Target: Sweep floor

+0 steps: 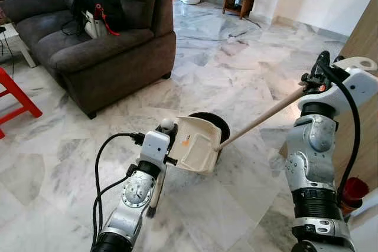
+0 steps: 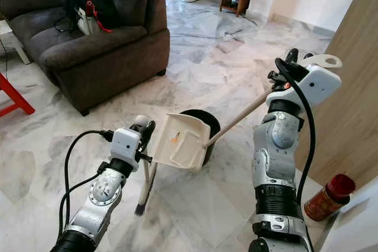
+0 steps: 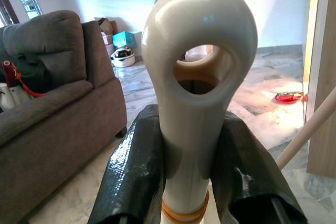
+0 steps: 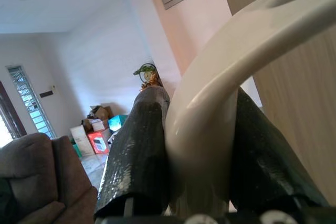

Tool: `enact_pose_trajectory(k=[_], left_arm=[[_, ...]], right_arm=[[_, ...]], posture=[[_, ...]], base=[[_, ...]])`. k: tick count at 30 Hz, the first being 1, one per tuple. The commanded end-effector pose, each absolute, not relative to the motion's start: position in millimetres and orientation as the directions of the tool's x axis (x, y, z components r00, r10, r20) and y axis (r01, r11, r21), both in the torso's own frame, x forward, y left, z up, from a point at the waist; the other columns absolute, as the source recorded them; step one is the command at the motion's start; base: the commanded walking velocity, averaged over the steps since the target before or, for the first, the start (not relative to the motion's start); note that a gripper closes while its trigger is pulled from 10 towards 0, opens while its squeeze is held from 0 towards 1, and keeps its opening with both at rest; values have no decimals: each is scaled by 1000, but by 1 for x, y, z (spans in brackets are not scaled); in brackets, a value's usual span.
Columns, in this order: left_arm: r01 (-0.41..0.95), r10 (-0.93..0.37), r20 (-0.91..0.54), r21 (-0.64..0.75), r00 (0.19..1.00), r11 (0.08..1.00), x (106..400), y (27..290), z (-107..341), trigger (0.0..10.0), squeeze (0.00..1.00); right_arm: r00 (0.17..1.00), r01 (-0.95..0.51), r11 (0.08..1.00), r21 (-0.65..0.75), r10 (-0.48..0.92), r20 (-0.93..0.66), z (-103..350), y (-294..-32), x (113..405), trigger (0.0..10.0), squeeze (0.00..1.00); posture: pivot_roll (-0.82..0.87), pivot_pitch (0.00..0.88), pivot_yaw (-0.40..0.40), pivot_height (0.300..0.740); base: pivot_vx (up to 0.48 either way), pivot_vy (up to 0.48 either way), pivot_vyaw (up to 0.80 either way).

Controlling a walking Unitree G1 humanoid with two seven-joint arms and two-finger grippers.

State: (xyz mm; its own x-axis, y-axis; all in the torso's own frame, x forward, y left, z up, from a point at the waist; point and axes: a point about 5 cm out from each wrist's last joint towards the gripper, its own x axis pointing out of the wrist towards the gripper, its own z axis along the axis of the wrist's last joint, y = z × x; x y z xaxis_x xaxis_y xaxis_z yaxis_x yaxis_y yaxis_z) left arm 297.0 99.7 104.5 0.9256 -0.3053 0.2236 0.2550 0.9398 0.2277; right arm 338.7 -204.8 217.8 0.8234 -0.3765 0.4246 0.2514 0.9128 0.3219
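1. The left gripper [image 3: 191,182] is closed around the cream handle of a small broom [image 2: 146,163]. Its black fingers [image 3: 134,177] press on both sides of the shaft, just under the hanging loop. The broom stands nearly upright, and its dark bristles touch the marble floor [image 2: 195,216] just beside the robot's left arm.
2. The right gripper [image 4: 202,171] is closed on the curved top grip of a long wooden pole that ends in the white dustpan [image 2: 180,140]. The pan is tilted up, with its open face toward the camera. It is just in front of a round black object [image 2: 209,123] on the floor; I cannot tell what this object is.
3. A small orange bit seems to lie inside the pan, so I judge that the step in hand is collecting.
4. To do it well, the pan's front edge should go flat to the floor before any brushing, otherwise dirt slips under it.
5. The broom strokes should be short and go toward the pan.
6. Keep both tools away from the brown sofa [image 1: 118,45] and the red-capped jar [image 2: 328,196] near the right leg.
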Motion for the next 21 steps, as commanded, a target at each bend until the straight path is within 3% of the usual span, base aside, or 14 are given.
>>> enact_pose_trajectory(k=[1,5,21], left_arm=[[249,-318,295,250,901,936,297,97,120,10000,0],[248,-318,295,252,901,935,297,97,120,10000,0],[249,-321,293,257,901,934,297,97,120,10000,0]], right_arm=[[771,205,914,351,-371,518,241,-203,334,10000,0],[773,192,917,350,-361,521,242,-201,334,10000,0],[782,178,922,345,-345,519,241,-198,335,10000,0]], posture=[[24,0,-10,740],[24,0,-10,740],[28,0,-13,740]], base=[[0,0,0],[0,0,0],[317,0,0]])
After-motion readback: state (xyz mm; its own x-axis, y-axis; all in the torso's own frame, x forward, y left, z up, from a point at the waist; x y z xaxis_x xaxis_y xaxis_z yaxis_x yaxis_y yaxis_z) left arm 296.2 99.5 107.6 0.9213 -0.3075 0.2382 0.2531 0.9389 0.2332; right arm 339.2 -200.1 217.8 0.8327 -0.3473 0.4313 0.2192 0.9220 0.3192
